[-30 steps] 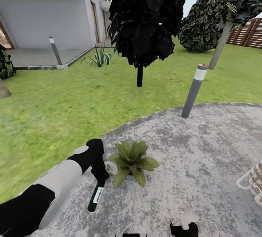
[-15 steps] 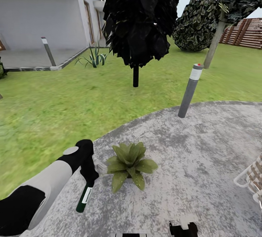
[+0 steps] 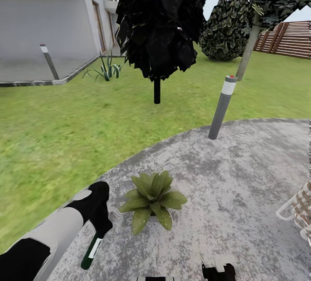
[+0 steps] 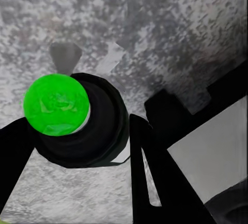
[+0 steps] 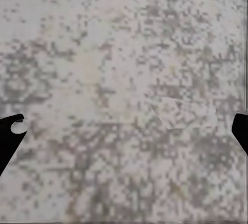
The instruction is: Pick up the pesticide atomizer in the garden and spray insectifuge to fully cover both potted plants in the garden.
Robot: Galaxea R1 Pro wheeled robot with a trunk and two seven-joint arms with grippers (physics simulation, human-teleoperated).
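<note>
- Pesticide atomizer [image 3: 91,251] hangs bottom-down from my left gripper [image 3: 102,229], tilted, over the edge of the stone patio [image 3: 242,186]; its white label faces the head camera.
- My left gripper is clamped on the atomizer: in the left wrist view its two dark fingers [image 4: 147,172] sit either side of the bottle's dark body [image 4: 98,131], whose end shows as a bright green disc.
- One potted plant [image 3: 152,199], a low rosette of broad speckled leaves, stands on the patio just beside my left gripper, toward my right. Its pot is hidden under the leaves.
- My right gripper [image 5: 124,126] is spread wide, its fingertips at the two side edges of the right wrist view, with only mottled grey stone between them.
- The patio is round, blotchy grey and pale, and it meets the green lawn [image 3: 65,121] along a curved edge.
- A grey bollard light [image 3: 222,107] with a white band and a red top stands at the patio's far edge.
- On the lawn beyond stands a dark-leaved tree [image 3: 160,22]; farther back are a round bush [image 3: 226,28] and a slatted brown fence [image 3: 289,39].
- A grey house wall [image 3: 47,22] rises at the far left, with a striped agave [image 3: 106,68] and a second bollard [image 3: 49,61] by its paved edge.
- A white-framed chair [image 3: 300,212] pokes in at the right edge of the patio.
</note>
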